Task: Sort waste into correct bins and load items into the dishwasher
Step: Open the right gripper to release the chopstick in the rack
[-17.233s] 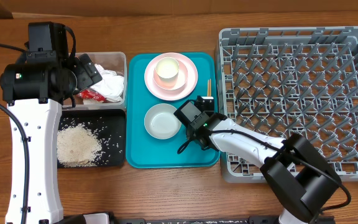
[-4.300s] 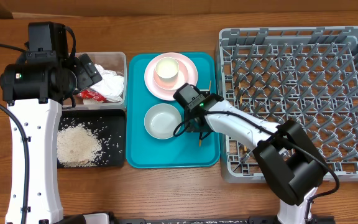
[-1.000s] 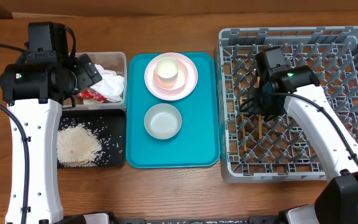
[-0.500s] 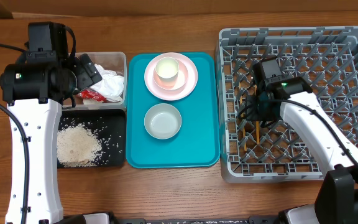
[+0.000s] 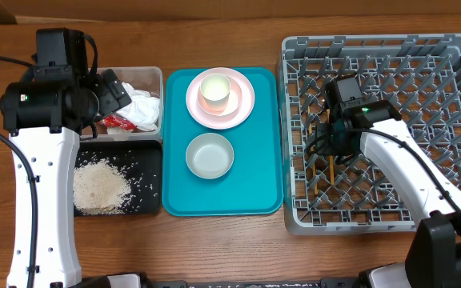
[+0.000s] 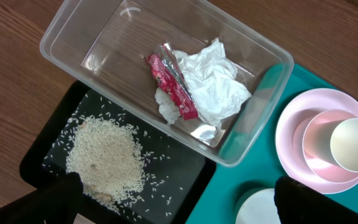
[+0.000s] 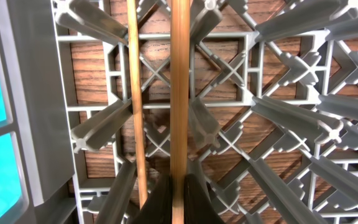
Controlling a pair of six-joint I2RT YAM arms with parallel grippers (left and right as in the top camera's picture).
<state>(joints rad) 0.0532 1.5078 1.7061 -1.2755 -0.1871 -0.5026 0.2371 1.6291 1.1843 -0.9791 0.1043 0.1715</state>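
Chopsticks (image 7: 179, 93), slim wood, one pinched by right fingers (image 7: 157, 202) over grey lattice rack (image 7: 33, 93); left fingers (image 6: 55, 199) spread empty.

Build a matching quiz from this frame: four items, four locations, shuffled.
Items:
1. rice heap
2. red wrapper
3. small white cup
4. chopsticks

Places:
A. among the pegs of the grey dish rack
B. in the black tray
C. stacked on the pink plate
D. in the clear tub

Pairs: 1-B, 2-D, 3-C, 4-A
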